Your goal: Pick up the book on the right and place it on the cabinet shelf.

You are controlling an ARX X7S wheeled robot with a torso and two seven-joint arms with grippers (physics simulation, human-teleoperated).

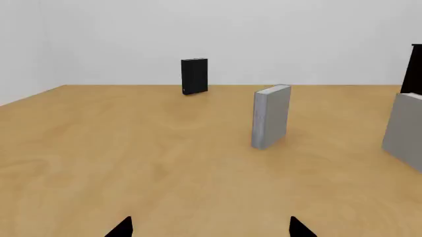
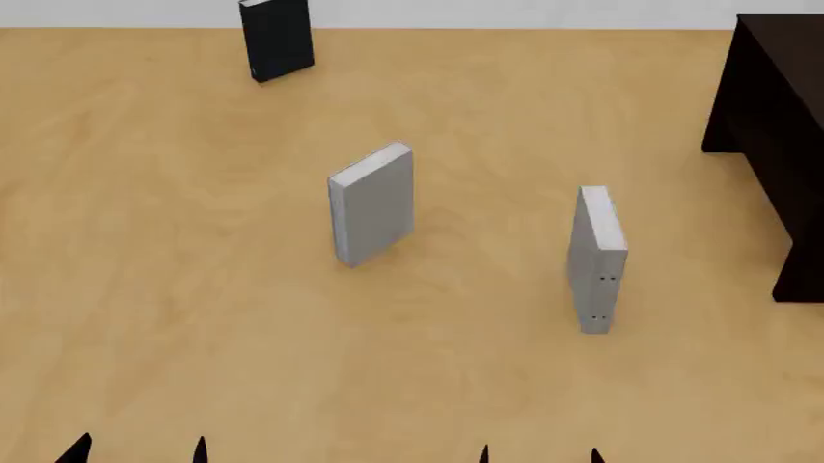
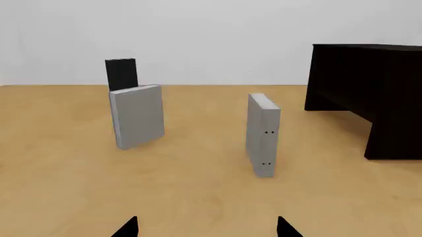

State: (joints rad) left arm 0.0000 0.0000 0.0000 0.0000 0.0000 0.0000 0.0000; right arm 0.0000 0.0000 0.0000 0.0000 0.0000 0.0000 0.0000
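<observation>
The book stands upright on the wooden table, thin and light grey, with small dark dots low on its narrow edge. It also shows in the right wrist view and at the edge of the left wrist view. The dark cabinet stands at the far right, also in the right wrist view; its shelf is not visible. My right gripper is open and empty, in front of the book, also in its wrist view. My left gripper is open and empty at the near left, also in its wrist view.
Another plain grey book stands upright mid-table, left of the dotted one. A black book stands at the far back. The wooden table fills the view; a white wall lies beyond its far edge.
</observation>
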